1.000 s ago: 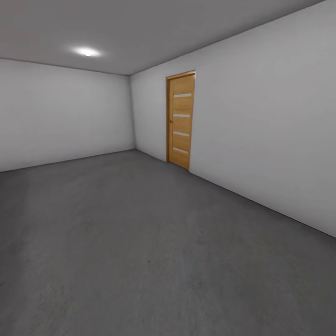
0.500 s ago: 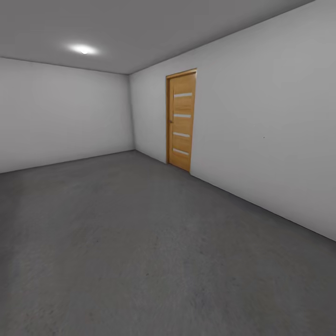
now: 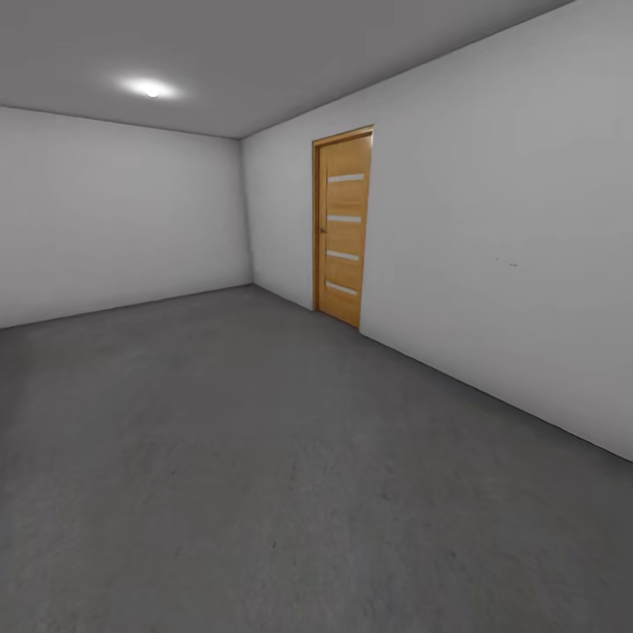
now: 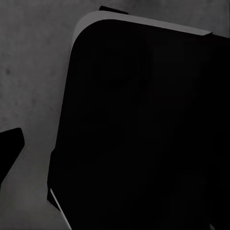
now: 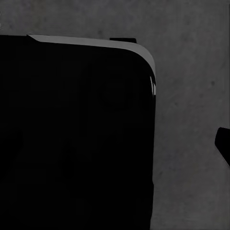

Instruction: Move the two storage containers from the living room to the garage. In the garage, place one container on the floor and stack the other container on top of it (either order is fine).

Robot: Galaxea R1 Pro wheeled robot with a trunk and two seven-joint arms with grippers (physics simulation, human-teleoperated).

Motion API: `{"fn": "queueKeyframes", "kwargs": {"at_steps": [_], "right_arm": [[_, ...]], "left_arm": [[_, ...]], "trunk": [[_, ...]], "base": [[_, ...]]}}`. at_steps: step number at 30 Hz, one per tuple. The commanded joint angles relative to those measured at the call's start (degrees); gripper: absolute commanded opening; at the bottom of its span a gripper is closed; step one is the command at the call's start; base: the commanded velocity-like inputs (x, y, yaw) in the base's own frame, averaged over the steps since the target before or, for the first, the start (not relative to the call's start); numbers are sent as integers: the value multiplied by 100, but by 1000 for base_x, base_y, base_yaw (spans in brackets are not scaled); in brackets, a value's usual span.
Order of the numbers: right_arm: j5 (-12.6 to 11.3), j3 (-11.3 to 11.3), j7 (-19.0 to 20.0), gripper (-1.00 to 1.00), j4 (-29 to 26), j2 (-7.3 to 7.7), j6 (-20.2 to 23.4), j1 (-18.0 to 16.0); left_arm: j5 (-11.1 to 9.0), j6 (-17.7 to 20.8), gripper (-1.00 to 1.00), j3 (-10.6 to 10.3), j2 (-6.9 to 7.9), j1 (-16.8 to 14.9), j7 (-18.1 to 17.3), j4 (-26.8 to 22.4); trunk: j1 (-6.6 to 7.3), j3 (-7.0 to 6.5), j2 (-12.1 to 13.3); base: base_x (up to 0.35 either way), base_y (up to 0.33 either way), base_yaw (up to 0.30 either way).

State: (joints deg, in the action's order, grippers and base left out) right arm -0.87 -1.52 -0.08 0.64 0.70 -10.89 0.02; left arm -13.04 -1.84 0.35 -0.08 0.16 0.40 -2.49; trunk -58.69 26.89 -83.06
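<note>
I am in the garage, a bare room with white-grey walls [image 3: 123, 220] and a grey ceiling with a round light [image 3: 151, 88]. Its dark grey concrete floor [image 3: 264, 457] stretches ahead of me. The two storage containers and the living room are out of view. In the left wrist view, a black rounded part of my own body [image 4: 143, 129] hangs over the floor [image 4: 33, 72], with a dark tip [image 4: 9, 148] at the picture's edge. The right wrist view has the same black body [image 5: 72, 139] and a dark tip [image 5: 223, 148] over the floor [image 5: 191, 86].
A shut wooden door [image 3: 344, 227] with several pale horizontal panes stands in the right wall [image 3: 510, 246], near the far corner. Open floor runs from me to the back wall.
The whole head view has shifted a little: the door looks slightly larger and the ceiling light sits further left and higher. That is my camera moving, not the room.
</note>
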Motion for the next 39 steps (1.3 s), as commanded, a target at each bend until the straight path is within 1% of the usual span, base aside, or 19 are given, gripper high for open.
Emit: {"fn": "queueKeyframes", "kwargs": {"at_steps": [1,39], "right_arm": [[-9,-15,-1,100,7,0,-27,-2],[0,-24,-1,100,7,0,-27,-2]], "left_arm": [[-32,-9,100,0,-1,2,4,-6],[-32,-9,100,0,-1,1,4,-6]], "trunk": [[-4,3,-2],[-4,3,-2]], "base": [[323,0,0],[324,0,0]]}}
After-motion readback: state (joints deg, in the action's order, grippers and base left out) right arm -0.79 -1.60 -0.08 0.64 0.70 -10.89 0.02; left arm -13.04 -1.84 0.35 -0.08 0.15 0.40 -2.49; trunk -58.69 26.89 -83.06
